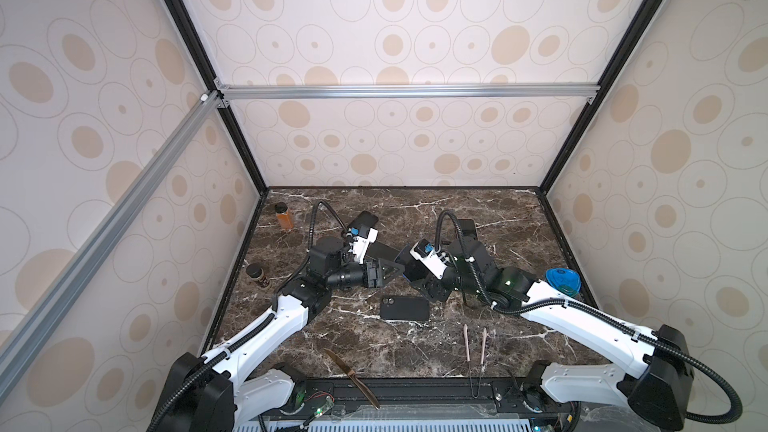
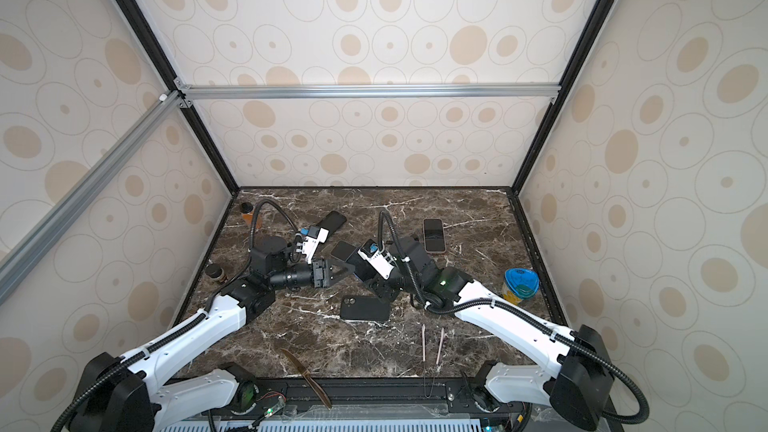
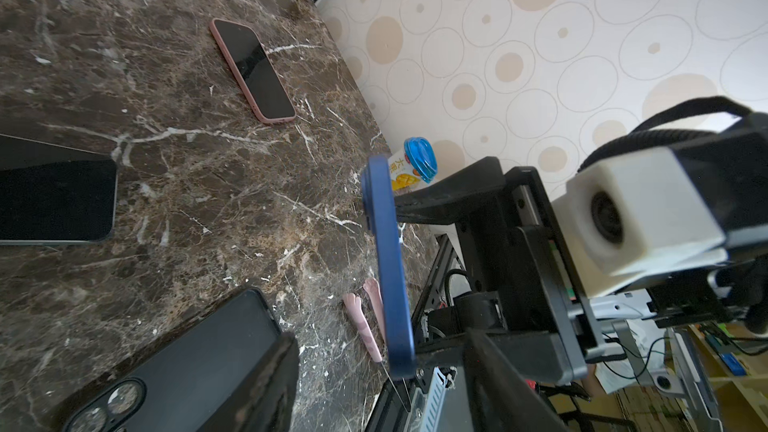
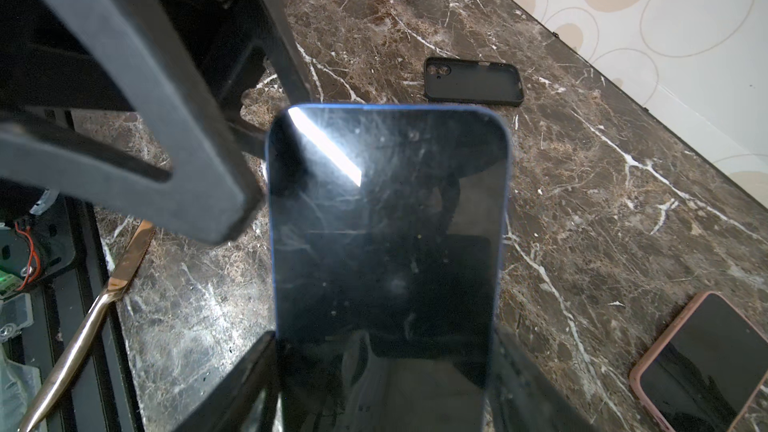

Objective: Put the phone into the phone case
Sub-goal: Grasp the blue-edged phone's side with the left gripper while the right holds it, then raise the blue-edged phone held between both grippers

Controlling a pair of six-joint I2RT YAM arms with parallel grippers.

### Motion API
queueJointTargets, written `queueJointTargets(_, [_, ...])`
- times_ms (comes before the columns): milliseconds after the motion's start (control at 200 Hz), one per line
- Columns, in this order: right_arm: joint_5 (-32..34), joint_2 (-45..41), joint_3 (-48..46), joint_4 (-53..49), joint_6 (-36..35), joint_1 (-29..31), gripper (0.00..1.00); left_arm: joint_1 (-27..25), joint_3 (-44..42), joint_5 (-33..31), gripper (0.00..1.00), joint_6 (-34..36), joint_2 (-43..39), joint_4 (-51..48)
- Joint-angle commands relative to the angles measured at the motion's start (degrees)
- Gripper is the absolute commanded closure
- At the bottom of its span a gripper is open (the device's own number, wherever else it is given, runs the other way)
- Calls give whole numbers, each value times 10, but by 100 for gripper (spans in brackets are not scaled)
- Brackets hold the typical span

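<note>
My right gripper [image 4: 382, 367] is shut on the lower end of a blue phone [image 4: 386, 222], its dark screen facing the right wrist camera. In both top views the phone [image 1: 405, 261] [image 2: 358, 261] hangs above the table's middle. My left gripper [image 3: 382, 342] stands open around the phone's free end [image 3: 388, 268]. One finger [image 4: 199, 168] is at the screen's corner and the other is behind the phone. An empty black phone case [image 4: 473, 81] lies inside up at the back left [image 1: 368, 218] [image 2: 332, 221], partly hidden by the left wrist camera.
A black phone or case [image 1: 405, 308] lies back up in front of the grippers, and a dark phone [image 3: 54, 197] lies beneath them. A pink-cased phone [image 2: 434, 234], an orange bottle [image 1: 284, 216], a dark jar [image 1: 257, 275], a blue-lidded cup [image 1: 561, 282], pink tongs [image 1: 476, 344] and a knife [image 1: 351, 378] ring the table.
</note>
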Motion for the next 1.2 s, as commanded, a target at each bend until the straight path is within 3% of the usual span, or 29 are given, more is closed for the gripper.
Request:
queueJointTargets(0, [3, -11, 10, 6, -26, 11, 94, 6, 28, 35, 44, -3, 3, 27])
queueJointTargets(140, [15, -5, 17, -5, -43, 21, 93, 8, 27, 38, 54, -7, 6, 29])
queueJointTargets(360, [34, -3, 26, -18, -60, 34, 92, 8, 27, 45, 57, -8, 11, 34])
queueJointTargets(990, [57, -3, 38, -24, -79, 44, 88, 10, 20, 59, 98, -18, 7, 51])
queueJointTargets(1070, [62, -5, 36, -25, -79, 45, 76, 9, 18, 59, 100, -21, 7, 51])
queueJointTargets(1130, [66, -6, 35, -27, -77, 45, 50, 9, 15, 57, 100, -23, 5, 71])
queueJointTargets(1195, [68, -11, 32, -27, -73, 45, 34, 10, 12, 52, 100, -24, 2, 78])
